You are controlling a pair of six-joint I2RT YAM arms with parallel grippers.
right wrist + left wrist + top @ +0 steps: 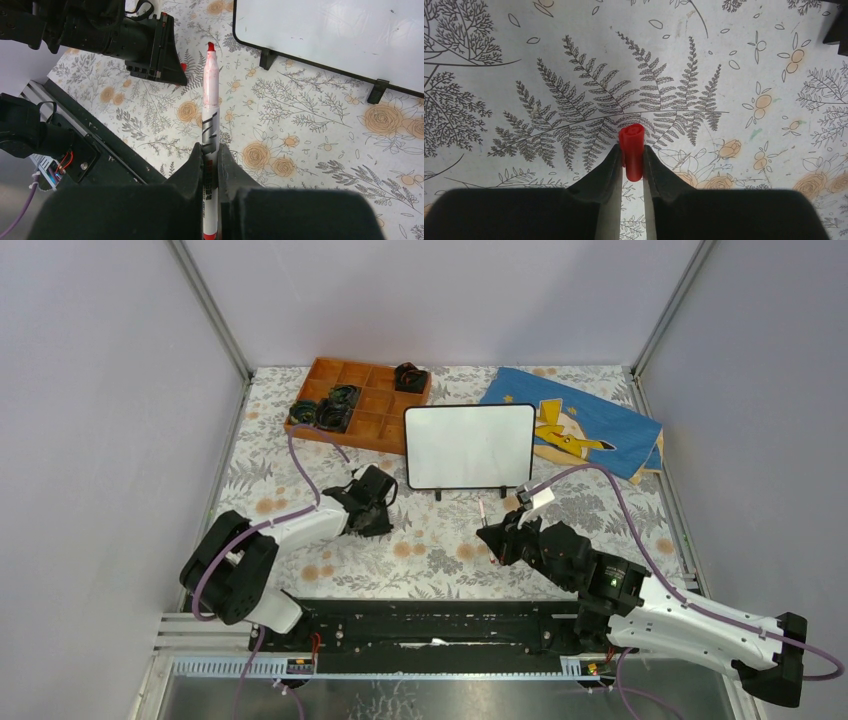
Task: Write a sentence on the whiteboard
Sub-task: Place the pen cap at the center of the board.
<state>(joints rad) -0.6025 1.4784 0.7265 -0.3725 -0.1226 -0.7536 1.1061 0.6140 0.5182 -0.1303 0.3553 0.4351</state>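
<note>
Your left hand (370, 515), centre-left of the top view, pinches the small red plastic cap (631, 140), keeping it aside. The glossy white, black-framed whiteboard (470, 445) stands blank at centre. Lower right, your right hand (497, 538) clamps the uncapped red marker (210, 85), tip pointing boardward.

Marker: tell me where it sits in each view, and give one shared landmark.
Top external: marker just below the whiteboard's bottom edge, held by the right gripper.
Left wrist: not in it.
Right wrist: centre, tip pointing up.
Shared landmark: the whiteboard, in both those views.
</note>
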